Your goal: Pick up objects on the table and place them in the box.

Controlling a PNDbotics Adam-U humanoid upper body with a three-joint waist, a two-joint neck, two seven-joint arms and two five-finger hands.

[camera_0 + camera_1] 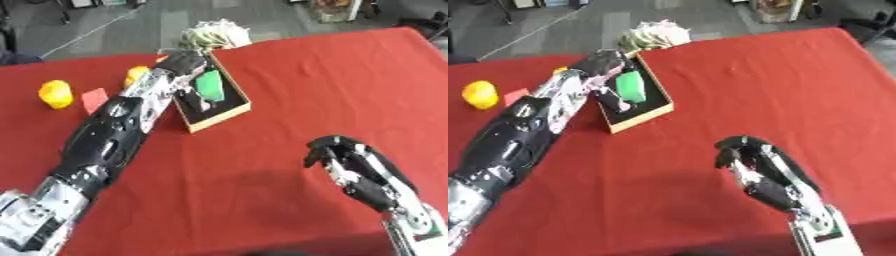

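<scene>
Well, we count two robot arms over one red table (306, 75). Our left arm stretches far across the cloth, and our left hand (181, 62) is above the far end of the single box (229, 111), a shallow tray with a black inside and a tan rim. We cannot tell whether its fingers are spread or curled, as only the back of the hand shows. One green object (209, 85) lies inside the box, and beside it one small pale pink thing (618, 104) is seen, though we cannot make out what it is.

To the left of the arm we count three things on the table: one yellow object (55, 93) standing apart, one flat red piece (94, 99) near the forearm, and one orange-yellow object (135, 74) half hidden behind the arm.

Our right hand (350, 167) hangs at the lower right, well apart from the box, with its fingers bent inward and nothing in them.

One crumpled pale bundle (214, 34) sits just past the far table edge.
</scene>
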